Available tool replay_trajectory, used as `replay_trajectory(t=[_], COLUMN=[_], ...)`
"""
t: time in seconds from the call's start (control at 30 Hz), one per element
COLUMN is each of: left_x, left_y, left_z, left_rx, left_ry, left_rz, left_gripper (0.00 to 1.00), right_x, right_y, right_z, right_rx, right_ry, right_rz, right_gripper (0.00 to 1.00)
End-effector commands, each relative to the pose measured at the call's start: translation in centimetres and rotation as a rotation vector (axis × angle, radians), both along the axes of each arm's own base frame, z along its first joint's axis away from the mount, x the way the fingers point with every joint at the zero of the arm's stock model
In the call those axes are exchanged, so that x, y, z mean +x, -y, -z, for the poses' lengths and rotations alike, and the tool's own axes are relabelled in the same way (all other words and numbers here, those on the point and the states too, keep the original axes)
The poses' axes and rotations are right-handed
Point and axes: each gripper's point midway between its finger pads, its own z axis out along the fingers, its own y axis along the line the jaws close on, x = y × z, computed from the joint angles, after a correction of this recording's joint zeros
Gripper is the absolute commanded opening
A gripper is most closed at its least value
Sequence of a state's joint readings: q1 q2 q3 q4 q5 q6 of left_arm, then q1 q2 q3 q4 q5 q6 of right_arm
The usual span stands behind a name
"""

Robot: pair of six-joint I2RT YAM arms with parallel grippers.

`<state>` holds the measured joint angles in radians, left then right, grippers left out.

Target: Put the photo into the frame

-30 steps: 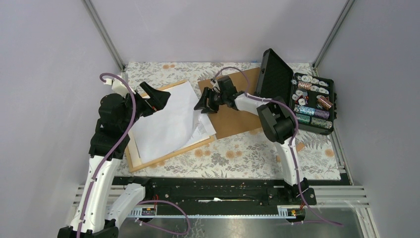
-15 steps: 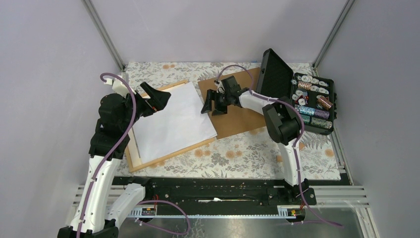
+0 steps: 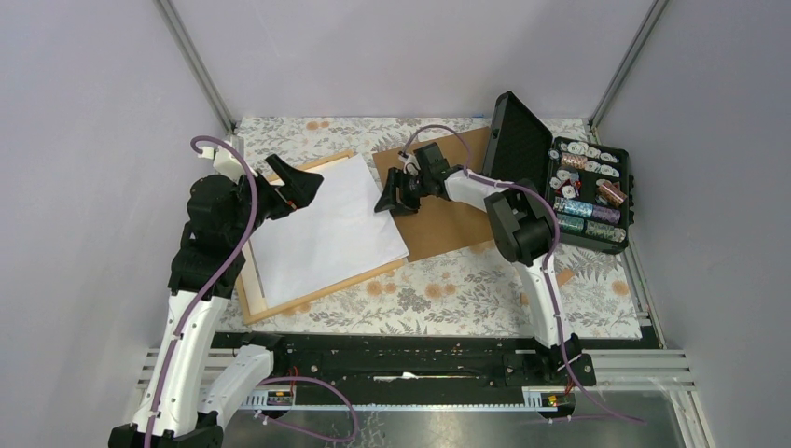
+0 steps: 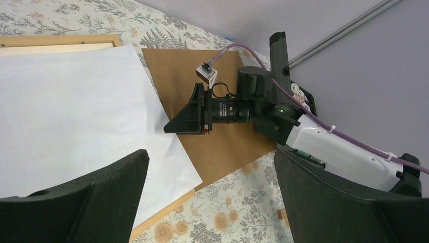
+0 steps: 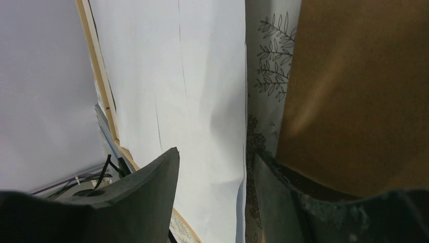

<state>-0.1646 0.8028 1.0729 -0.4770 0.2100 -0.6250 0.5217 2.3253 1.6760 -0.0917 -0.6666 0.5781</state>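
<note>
Photo [image 3: 326, 229]: white side up, printed face hidden; it lies flat across the frame [image 4: 60, 40], left of centre on the table [image 3: 448, 289].
Fit: the sheet's right edge runs out past the frame's right rail towards the brown backing board [image 3: 448, 219]; wood shows along the left, far and near sides.
Handling: likely a thin, light, limp sheet that creases easily and slides on the wood; faint lines show on it in the right wrist view.
Hold: best judged at the overhanging right edge or corner, with a shallow pinch, or a flat push leftward.
Right gripper [image 3: 389, 203]: above that right edge, jaws parted, holding nothing.
Left gripper [image 3: 298, 183]: over the far-left part of the sheet, jaws spread wide, empty.
Beyond: black case [image 3: 560, 182] at far right.
</note>
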Motion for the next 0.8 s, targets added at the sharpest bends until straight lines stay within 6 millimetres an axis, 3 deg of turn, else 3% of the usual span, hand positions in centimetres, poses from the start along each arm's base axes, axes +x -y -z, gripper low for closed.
replay_trajectory(t=[0.0,0.17,0.23,0.3,0.4,0.63,0.77], left_x=[-0.2,-0.2,-0.2,-0.1,-0.2,-0.2,-0.2], left_y=[0.1,0.0,0.1,0.2,0.2,0.0,0.1], left_z=[-2.2,-2.2,-2.4,-2.4,-2.4,-2.4,-2.4], left_rx=[-0.005,-0.002,-0.006,-0.011,-0.011,0.001,0.000], left_ry=[0.074,0.074,0.075,0.074,0.075,0.077,0.076], left_rz=[0.013,0.007,0.014,0.018,0.017,0.012,0.015], left_gripper=[0.99,0.99,0.99,0.99,0.99,0.99,0.99], right_x=[0.6,0.5,0.2,-0.1,-0.3,1.0,1.3], right_y=[-1.6,-2.2,-2.8,-3.4,-4.4,-4.9,-4.6], right_z=[-2.1,-6.4,-7.3,-7.2,-5.9,-3.0,-2.2], right_rx=[0.081,0.158,0.200,0.209,0.197,0.156,0.124], right_ry=[0.011,0.065,0.064,0.055,0.041,0.033,0.024], right_rz=[-0.031,-0.034,-0.051,-0.066,-0.070,-0.014,0.008], right_gripper=[0.55,0.29,0.25,0.28,0.40,0.39,0.44])
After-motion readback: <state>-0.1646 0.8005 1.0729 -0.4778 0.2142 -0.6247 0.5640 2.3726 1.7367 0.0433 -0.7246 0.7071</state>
